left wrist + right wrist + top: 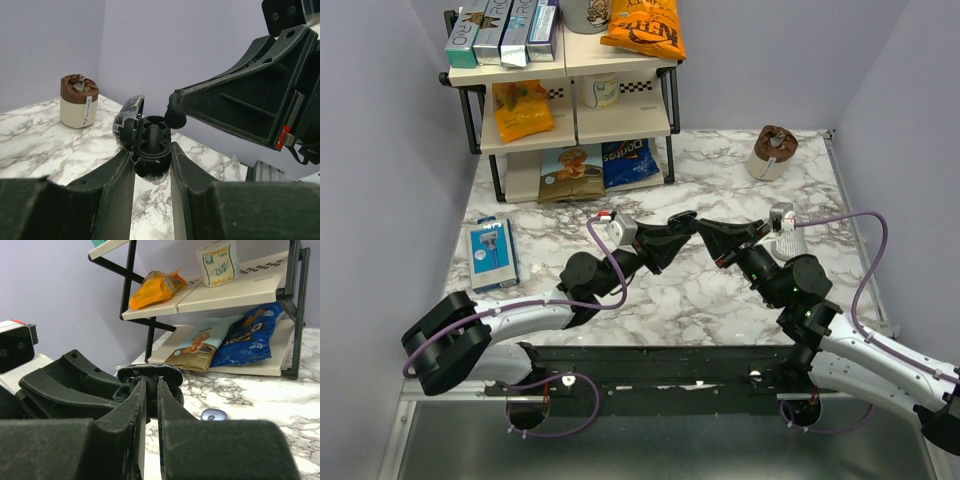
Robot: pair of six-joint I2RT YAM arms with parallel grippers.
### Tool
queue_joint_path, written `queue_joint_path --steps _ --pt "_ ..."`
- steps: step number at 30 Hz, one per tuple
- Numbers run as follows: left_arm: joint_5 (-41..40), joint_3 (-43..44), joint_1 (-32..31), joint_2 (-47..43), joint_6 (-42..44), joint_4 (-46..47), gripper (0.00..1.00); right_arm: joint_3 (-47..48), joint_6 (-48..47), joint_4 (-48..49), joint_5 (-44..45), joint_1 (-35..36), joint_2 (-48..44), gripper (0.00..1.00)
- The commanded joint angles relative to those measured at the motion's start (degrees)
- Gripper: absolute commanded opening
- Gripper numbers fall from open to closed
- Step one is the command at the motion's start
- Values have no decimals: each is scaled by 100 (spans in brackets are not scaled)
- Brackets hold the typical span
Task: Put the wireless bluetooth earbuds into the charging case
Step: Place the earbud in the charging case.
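My left gripper [686, 222] is shut on the black charging case [150, 145] and holds it above the table. The case's lid [128, 120] stands open to the left. My right gripper [704, 229] meets it from the right, shut on a glossy black earbud [175, 116] right at the case's open top. In the right wrist view the earbud [150, 386] sits between my nearly closed fingers, in front of the open case [150, 372]. The second earbud is not visible; I cannot tell whether it lies in the case.
A shelf rack [570, 100] with snack bags stands at the back left. A brown-topped cup [773, 152] is at the back right and a blue box [492, 255] at the left. A small lilac piece [214, 415] lies on the marble table [700, 290].
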Motion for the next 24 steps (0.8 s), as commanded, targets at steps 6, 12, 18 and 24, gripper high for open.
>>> queue_joint_path --steps 6,12,18,24 --pt "262 182 -98 53 -90 570 0 -89 -120 344 78 43 144 1" --pt "253 164 -98 62 -222 807 0 -142 -208 336 113 43 153 1" --pt "210 182 -107 53 -301 956 0 -238 -235 222 139 43 30 1" --pt "113 199 -106 53 -292 1044 0 -300 -331 -33 69 43 -154 1"
